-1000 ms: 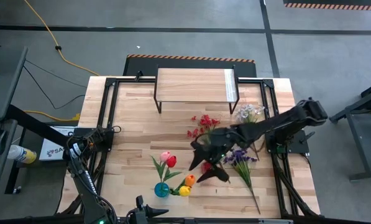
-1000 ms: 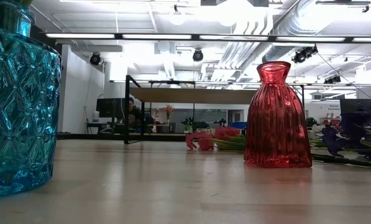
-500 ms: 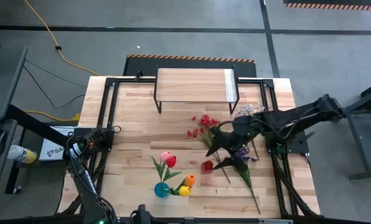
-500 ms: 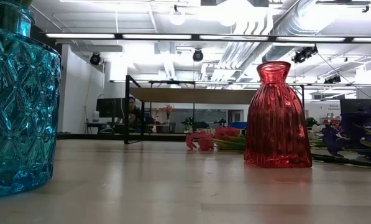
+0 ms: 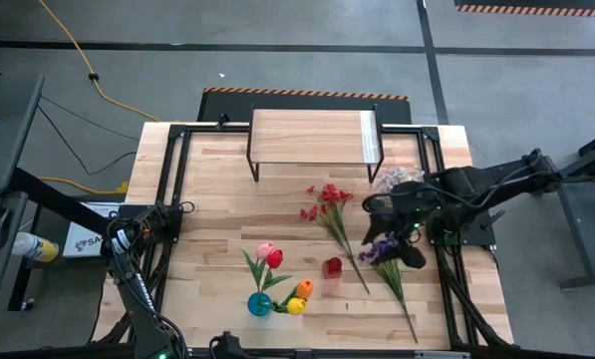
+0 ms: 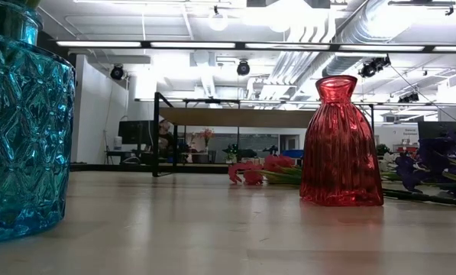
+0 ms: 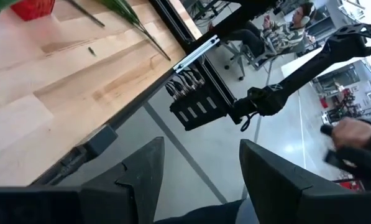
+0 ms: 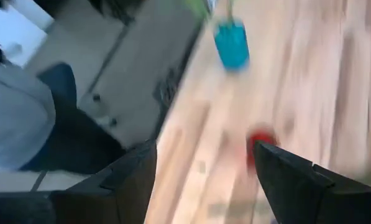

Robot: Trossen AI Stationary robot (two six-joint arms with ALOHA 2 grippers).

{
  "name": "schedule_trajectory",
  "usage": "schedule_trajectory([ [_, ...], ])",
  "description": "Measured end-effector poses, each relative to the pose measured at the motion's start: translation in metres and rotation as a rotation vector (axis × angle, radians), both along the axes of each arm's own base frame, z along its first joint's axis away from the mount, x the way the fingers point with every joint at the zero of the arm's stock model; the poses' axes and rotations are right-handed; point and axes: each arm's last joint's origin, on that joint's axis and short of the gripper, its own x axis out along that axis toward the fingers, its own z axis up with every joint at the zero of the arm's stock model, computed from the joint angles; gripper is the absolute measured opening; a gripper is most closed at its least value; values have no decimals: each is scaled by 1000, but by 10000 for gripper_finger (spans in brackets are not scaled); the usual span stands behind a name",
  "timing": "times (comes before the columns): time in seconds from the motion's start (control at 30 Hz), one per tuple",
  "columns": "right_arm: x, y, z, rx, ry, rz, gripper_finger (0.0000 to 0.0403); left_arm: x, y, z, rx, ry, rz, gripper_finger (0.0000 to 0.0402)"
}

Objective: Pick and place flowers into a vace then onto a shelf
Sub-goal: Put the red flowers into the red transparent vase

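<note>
A blue vase (image 5: pixel 260 304) near the table's front edge holds pink, red, orange and yellow tulips (image 5: pixel 275 258). To its right an empty red vase (image 5: pixel 333 266) stands upright. Red (image 5: pixel 327 196), purple (image 5: pixel 382 249) and white (image 5: pixel 399 178) sprigs lie flat on the table further right. The shelf (image 5: pixel 314 137) stands at the far edge. My right gripper (image 5: pixel 389 231) hangs open above the purple sprig with nothing in it; its wrist view (image 8: pixel 204 180) is blurred. My left gripper (image 7: pixel 201 180) is open, just off the table's near edge.
Black frame rails (image 5: pixel 177 189) run along the table's left and right sides. The wood between the shelf and the blue vase is bare. In the left wrist view a person (image 7: pixel 359 140) shows beyond the table's edge.
My right gripper has drawn back from above the red vase toward the table's right edge and risen, staying open with nothing in it. The red vase stands where it was, and the flowers have not moved.
</note>
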Motion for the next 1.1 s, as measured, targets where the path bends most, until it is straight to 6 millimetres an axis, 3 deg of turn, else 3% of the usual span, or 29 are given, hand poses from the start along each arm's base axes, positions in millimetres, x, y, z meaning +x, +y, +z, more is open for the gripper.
schedule_trajectory([
  [0.2,-24,-9,-18,-49,349,-175,257,-1,2,-2,33,15,4,239],
  [0.3,-27,-12,-26,-86,425,-257,257,1,5,-4,53,26,14,239],
  [0.5,-14,-12,-39,-127,333,-335,257,9,12,-6,80,48,31,239],
  [0.7,-5,-17,-59,-137,277,-362,257,14,13,-6,-1,101,-16,239],
  [0.87,-2,-21,-81,-130,273,-374,257,14,11,-6,-42,116,-36,239],
  [1.1,3,-25,-121,26,227,-378,257,14,11,-6,-50,120,-40,239],
])
